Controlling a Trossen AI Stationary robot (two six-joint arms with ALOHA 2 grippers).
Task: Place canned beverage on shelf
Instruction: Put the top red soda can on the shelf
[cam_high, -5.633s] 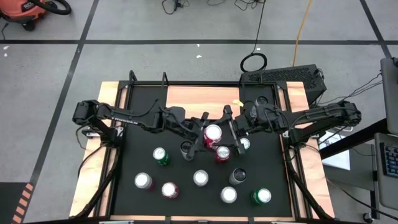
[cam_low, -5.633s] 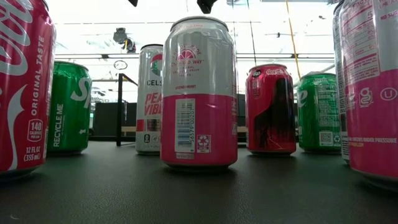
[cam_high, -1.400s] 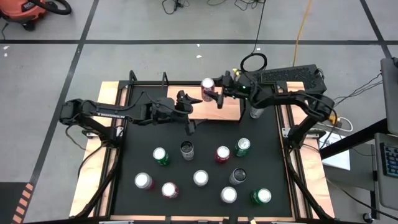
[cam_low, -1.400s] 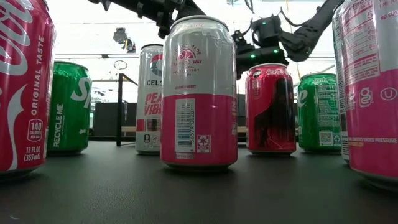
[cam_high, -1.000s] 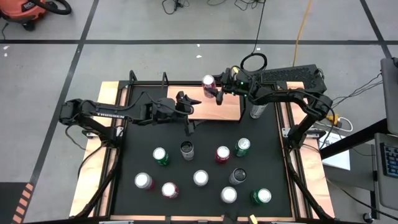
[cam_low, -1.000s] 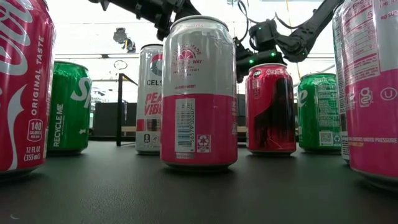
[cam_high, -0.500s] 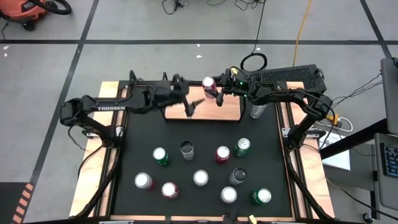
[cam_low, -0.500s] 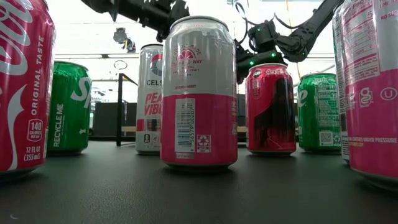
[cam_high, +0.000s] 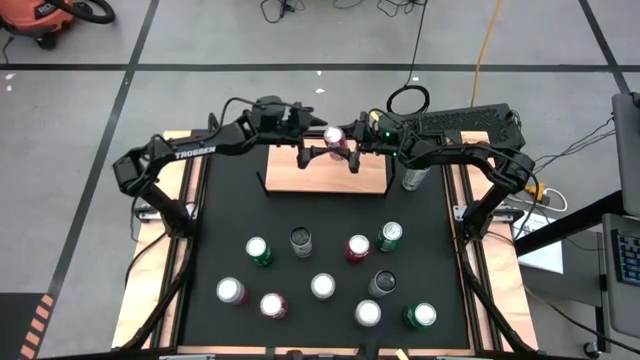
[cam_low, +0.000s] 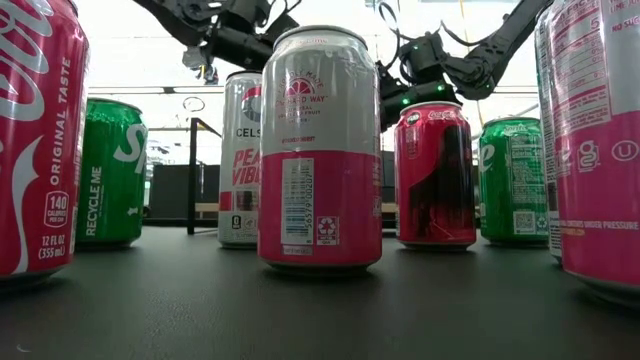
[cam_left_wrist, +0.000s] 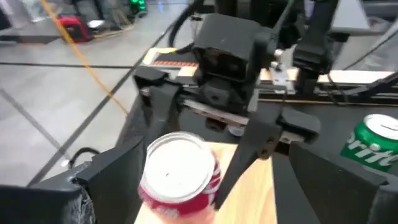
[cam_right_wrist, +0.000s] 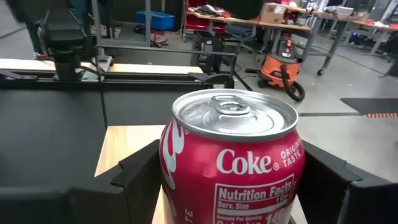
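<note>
A red Coke can (cam_right_wrist: 233, 162) stands upright over the far part of the light wooden shelf (cam_high: 325, 175), with my right gripper (cam_high: 347, 147) shut on it. My left gripper (cam_high: 313, 153) hangs open just to the left of this can. In the left wrist view its two wide-spread fingers (cam_left_wrist: 102, 186) frame the can's silver top (cam_left_wrist: 176, 169) without plainly touching it. The can's bottom is out of every view. My right gripper pinches the can's side wall (cam_right_wrist: 173, 186) between its two fingers (cam_right_wrist: 140, 177), one on each side, below the rim. The fingers come in about level from the table's right. The can stays upright, tab up; whether its base rests on the shelf I cannot tell.
Several cans stand on the black mat (cam_high: 220, 215) nearer than the shelf, among them a green one (cam_high: 390, 236) and a pink-and-white one (cam_low: 320, 150). Another can (cam_high: 412, 178) stands just right of the shelf. Wooden strips and a metal frame edge the mat.
My left gripper has swung from over the mat toward the table's far edge and rightward to the held can, turning as it went, and stays open. The right gripper and its can have kept their place over the shelf.
</note>
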